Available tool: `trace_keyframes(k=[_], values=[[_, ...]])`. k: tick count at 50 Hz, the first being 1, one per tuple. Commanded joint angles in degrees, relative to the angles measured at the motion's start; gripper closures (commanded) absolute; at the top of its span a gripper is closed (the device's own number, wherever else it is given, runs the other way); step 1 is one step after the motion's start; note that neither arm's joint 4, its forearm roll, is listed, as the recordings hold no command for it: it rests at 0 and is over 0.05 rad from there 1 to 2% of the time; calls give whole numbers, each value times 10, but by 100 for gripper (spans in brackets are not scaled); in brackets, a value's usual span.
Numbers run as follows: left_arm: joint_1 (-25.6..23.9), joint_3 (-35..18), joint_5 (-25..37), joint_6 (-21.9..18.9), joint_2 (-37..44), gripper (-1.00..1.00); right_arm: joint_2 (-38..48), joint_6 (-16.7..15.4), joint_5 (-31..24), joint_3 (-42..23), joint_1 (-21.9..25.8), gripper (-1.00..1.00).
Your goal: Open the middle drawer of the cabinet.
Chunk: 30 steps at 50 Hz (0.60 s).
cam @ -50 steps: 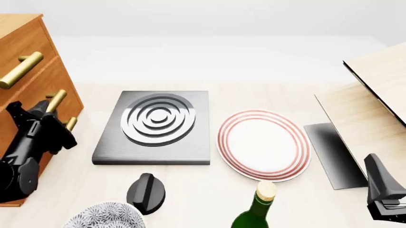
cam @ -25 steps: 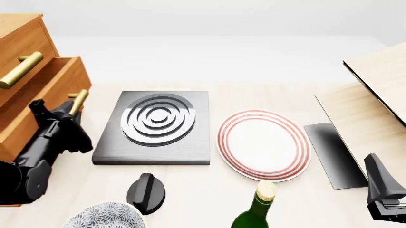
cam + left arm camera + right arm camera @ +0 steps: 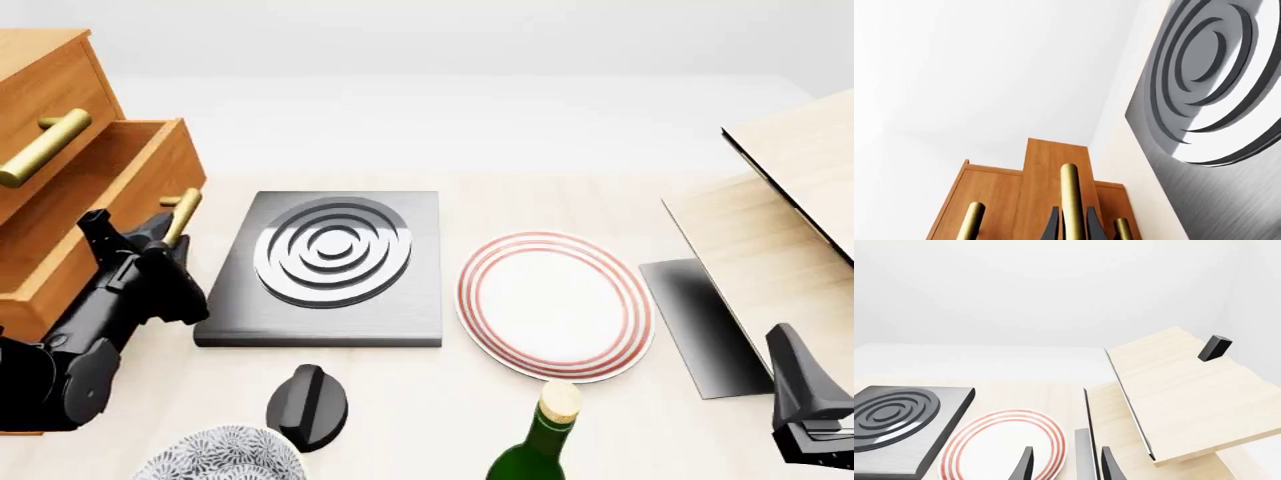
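At far left, left claw (image 3: 170, 228) clamps handle of part-open middle drawer (image 3: 94, 205).

Cabinet (image 3: 54, 70): orange-brown wood, satin. Middle drawer (image 3: 94, 215) handle: polished brass bar. Hob slab (image 3: 320, 325): brushed grey metal. Plate (image 3: 557, 305): glossy. Table (image 3: 441, 400): pale matt wood.

Front cam sits above and behind your arms, looking down the table. Left wrist cam looks close-up along its fingers at the cabinet (image 3: 1054, 185); right wrist cam faces forward, low. All three share the hotplate (image 3: 327, 265).
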State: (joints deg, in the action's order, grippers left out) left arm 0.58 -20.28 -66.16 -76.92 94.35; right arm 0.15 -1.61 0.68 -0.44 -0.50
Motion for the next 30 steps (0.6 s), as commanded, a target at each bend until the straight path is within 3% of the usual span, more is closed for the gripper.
trace_keyframes(k=[1,7,8,15,21,30], values=[[-28,31,-37,3,-28,100,0,3,-1,1,1,-100],[-23,41,-37,15,-39,100,0,3,-1,1,1,-100],[-23,44,-37,17,-41,-100,0,3,-1,1,1,-100],[-35,97,-37,28,-95,-100,0,3,-1,1,1,-100],[-54,203,-37,47,-221,-100,0,3,-1,1,1,-100],[-73,203,-37,94,-243,-100,0,3,-1,1,1,-100]])
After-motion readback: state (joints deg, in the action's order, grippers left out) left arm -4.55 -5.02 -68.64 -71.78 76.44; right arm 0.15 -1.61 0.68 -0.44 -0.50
